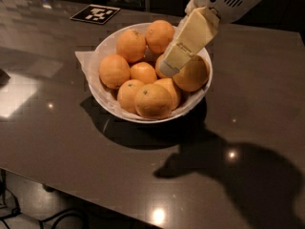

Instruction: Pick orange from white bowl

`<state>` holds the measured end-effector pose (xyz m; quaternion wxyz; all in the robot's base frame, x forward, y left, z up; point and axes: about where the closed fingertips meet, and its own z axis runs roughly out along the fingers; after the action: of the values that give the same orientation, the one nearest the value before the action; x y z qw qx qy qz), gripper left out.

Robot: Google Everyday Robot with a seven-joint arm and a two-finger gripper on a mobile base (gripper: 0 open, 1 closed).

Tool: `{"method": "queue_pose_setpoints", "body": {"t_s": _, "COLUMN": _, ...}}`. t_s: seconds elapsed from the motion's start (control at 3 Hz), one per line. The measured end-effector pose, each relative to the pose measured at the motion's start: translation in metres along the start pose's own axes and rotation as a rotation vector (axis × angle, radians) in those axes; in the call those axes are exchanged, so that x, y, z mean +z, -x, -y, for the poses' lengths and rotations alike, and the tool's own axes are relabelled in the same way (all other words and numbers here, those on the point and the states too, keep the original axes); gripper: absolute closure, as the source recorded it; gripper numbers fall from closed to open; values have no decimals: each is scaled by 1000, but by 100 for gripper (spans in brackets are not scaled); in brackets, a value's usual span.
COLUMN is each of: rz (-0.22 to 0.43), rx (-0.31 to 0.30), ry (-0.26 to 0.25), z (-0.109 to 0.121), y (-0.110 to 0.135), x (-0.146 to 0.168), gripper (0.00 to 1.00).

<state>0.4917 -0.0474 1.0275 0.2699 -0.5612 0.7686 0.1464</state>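
The white bowl [107, 101] stands on the dark table, lined with white paper and filled with several oranges. The orange [194, 75], the largest and dullest yellow-orange, lies at the bowl's right rim. My gripper [172, 67], cream-coloured, reaches down from the upper right over the bowl. Its tip hovers above the oranges, in front of the left side of that orange in the view. The orange's left edge is hidden behind the gripper.
A black-and-white marker tag [95, 14] lies on the table behind the bowl. Smaller, deeper-orange fruits [153, 100] fill the bowl's front and left. The table's front edge [95, 202] runs along the bottom, with cables on the floor below.
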Motion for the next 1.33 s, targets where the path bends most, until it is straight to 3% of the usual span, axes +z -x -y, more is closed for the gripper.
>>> {"method": "queue_pose_setpoints", "body": {"t_s": 0.67, "rz": -162, "rx": 179, "ry": -147, "z": 21, "y": -21, "x": -10, "gripper": 0}}
{"method": "queue_pose_setpoints", "body": {"t_s": 1.0, "rz": -235, "rx": 210, "ry": -195, "z": 29, "y": -28, "x": -5, "gripper": 0}}
{"method": "queue_pose_setpoints", "body": {"t_s": 1.33, "rz": -287, "rx": 215, "ry": -205, "z": 34, "y": -32, "x": 7, "gripper": 2}}
